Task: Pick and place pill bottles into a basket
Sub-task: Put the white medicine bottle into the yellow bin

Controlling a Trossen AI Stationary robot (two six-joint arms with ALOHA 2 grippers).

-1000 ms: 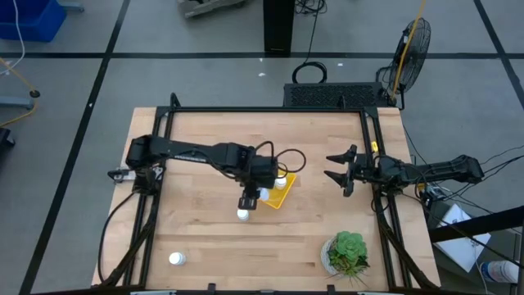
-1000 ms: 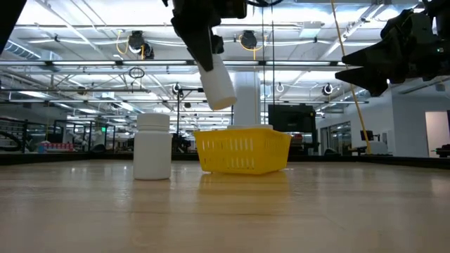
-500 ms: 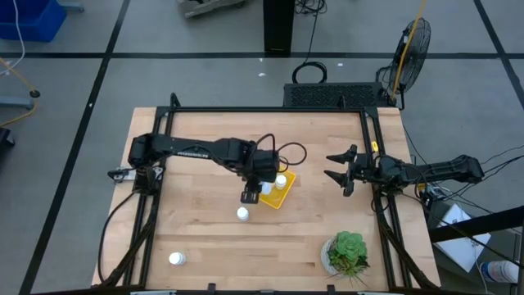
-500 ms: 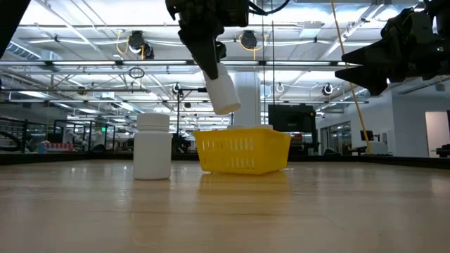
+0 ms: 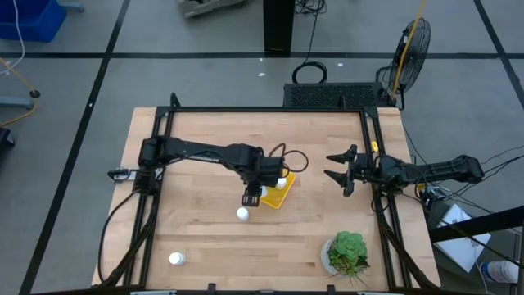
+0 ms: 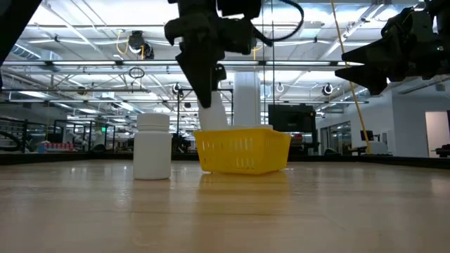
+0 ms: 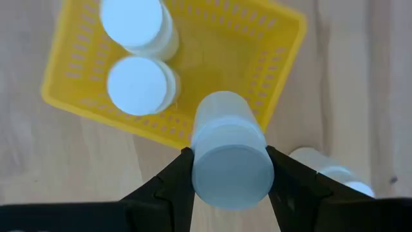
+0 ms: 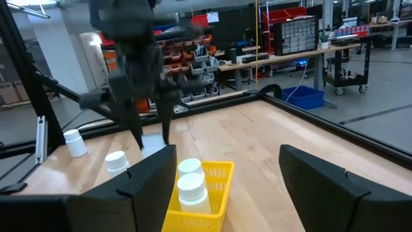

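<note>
Lighting: bright, even overhead; ceiling lights (image 6: 133, 42) glare in low view. Shadows faint. Left gripper (image 8: 145, 122) motion-blurred; held pill bottle (image 7: 228, 158) soft, close to lens.

Open basket (image 7: 283, 61) floor just ahead of left gripper (image 7: 228, 169); two standing bottles (image 7: 136, 84) crowding far side.

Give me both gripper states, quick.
Left gripper: closed on a pill bottle at the basket's edge.
Right gripper: open, holding nothing.
</note>
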